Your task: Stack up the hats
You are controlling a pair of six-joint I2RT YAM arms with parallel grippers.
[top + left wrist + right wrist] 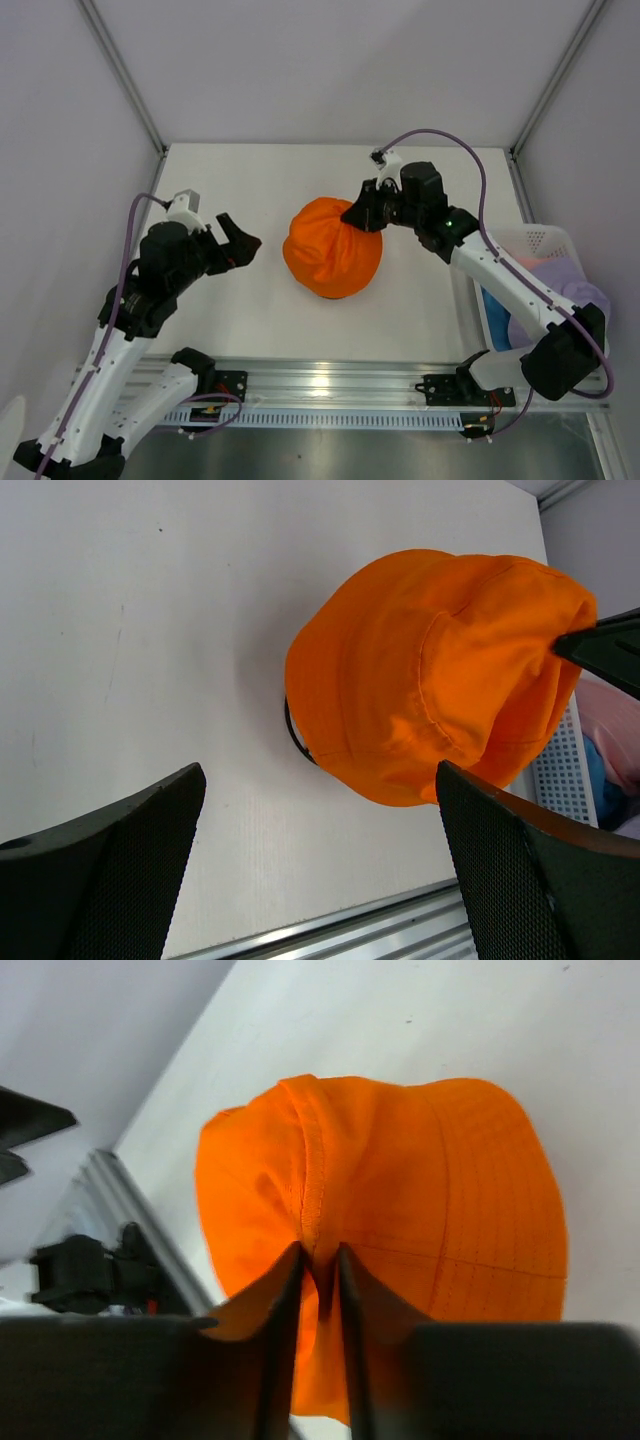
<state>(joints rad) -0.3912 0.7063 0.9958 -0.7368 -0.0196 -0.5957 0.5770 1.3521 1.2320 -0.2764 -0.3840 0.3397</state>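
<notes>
One orange hat (pixel 332 260), right gripper (pixel 353 214) pinching its fold; left gripper (pixel 240 235) gapes wide, left of it. Only the left wrist view catches black wire (pixel 291 735) beneath.

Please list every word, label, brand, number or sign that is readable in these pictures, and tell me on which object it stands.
No text can be read in any view.
orange hat: plain fabric, no label or logo showing.
white basket: only holes, no print.
rail: no marking that can be read; the small parts fixed on it are too blurred to tell.
</notes>
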